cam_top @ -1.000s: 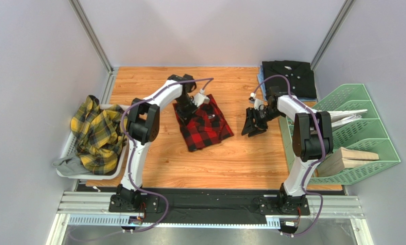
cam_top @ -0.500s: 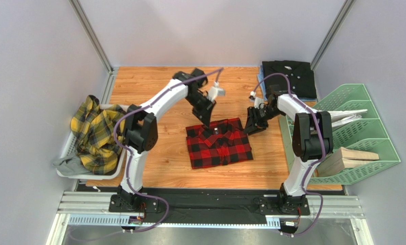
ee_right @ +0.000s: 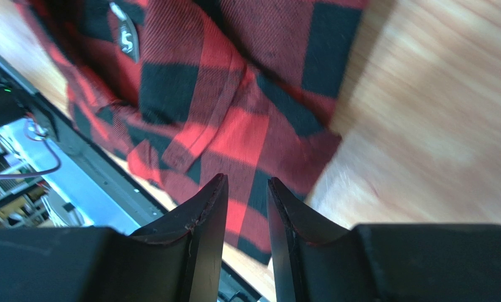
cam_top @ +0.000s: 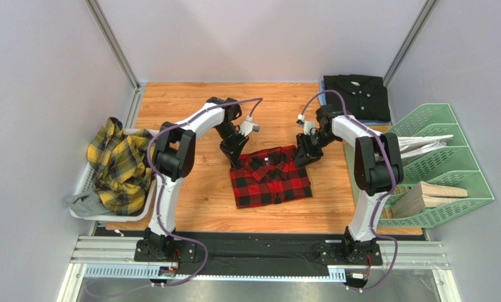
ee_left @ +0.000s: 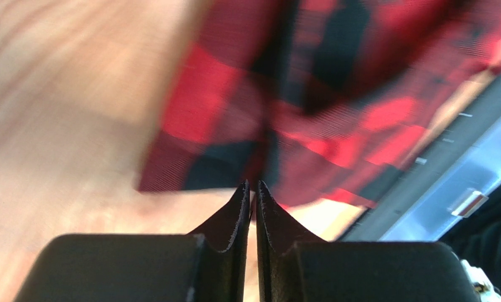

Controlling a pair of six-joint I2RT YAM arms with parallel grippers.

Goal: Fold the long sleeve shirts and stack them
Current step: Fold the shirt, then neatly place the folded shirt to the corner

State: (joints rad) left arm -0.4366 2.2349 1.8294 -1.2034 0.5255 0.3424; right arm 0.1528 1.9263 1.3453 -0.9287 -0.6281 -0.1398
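1. The red-and-black checked cloth shirt (cam_top: 270, 179), folded into a rough rectangle with its collar toward the top of the frame, lies flat at the centre of the overhead view on the light-brown wooden tabletop (cam_top: 190, 113).
2. The left gripper (cam_top: 234, 155) sits at the shirt's upper-left corner. In its wrist view its black fingers (ee_left: 234, 214) are pressed almost together with only a hairline slit, and no cloth shows between them. The blurred shirt lies just beyond the tips.
3. The right gripper (cam_top: 302, 156) sits at the shirt's upper-right corner. In its wrist view the jaws stand apart with a narrow gap. The check fabric shows through that gap, behind the fingers, and nothing is pinched.
4. The plain black collared shirt (cam_top: 357, 95) lies folded in the upper right of the overhead frame, at the table's far corner.
5. The yellow-and-dark plaid shirt (cam_top: 117, 167) is crumpled in a white plastic basket (cam_top: 83, 179) at the left edge.
6. A mint-green mesh file rack (cam_top: 451, 160) stands at the right edge, with pale wooden blocks (cam_top: 432, 195) in its lower compartment.
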